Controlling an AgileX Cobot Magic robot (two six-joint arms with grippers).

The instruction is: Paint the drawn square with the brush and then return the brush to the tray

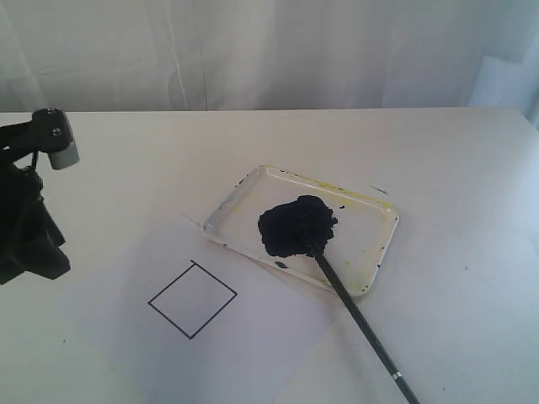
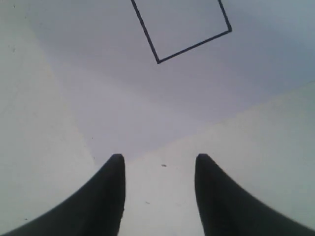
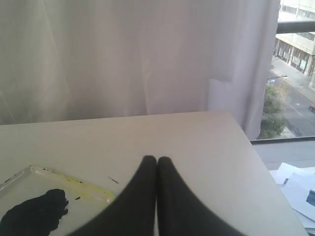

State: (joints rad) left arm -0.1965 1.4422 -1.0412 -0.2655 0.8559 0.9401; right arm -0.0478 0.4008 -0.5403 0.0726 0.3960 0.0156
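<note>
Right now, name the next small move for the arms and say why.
Probably carry the open left gripper, now near the thin black-outlined drawn square, across toward the handle of the long thin black brush. The square is blank, the brush lies unheld with its tip in the dark paint blob of the translucent white plastic tray, and the right gripper is shut.

- Soft daylight filters through the white curtain [image 3: 123, 54] behind the table [image 1: 455, 151], leaving the exterior view bright and slightly washed out.
- Shadows are faint; the brush [image 1: 362, 324] casts almost none.
- The left wrist view is dimmer, with a bluish-grey cast.
- The left gripper [image 2: 159, 157] and right gripper [image 3: 157, 160] look soft-edged and out of focus in their wrist views.
</note>
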